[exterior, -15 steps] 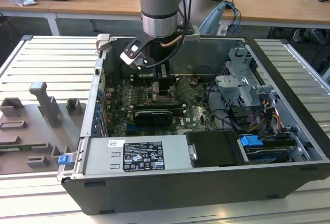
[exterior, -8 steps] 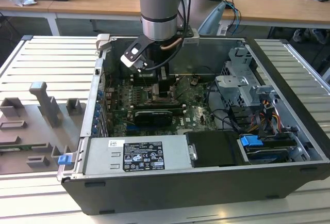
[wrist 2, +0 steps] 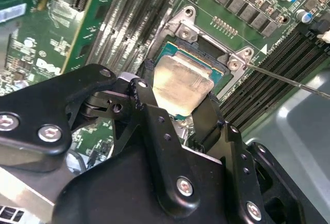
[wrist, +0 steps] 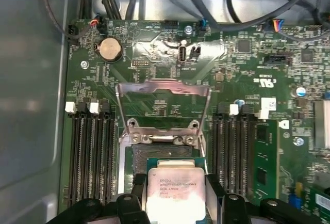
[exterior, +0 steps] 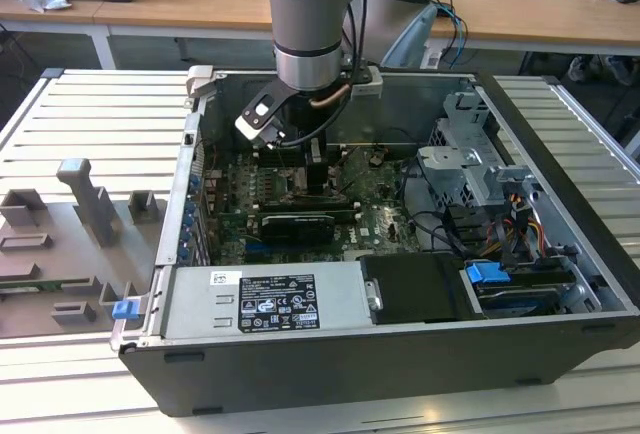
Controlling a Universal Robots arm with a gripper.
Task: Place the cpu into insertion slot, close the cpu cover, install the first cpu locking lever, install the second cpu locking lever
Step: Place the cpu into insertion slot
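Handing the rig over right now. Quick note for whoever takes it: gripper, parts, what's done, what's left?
Gripper: jaws shut on the cpu, gripping two opposite edges.
Cpu: held over the insertion slot, covering part of it; cannot tell whether it touches.
Cpu cover: swung open, clear of the slot.
Done: cpu picked up and brought to the slot.
Left: cpu not seated or released, cover not closed, locking levers not latched.

Raised cpu cover [wrist: 164, 84] behind uncovered insertion slot [wrist: 160, 152]; memory slots [wrist: 93, 157] flank sides.
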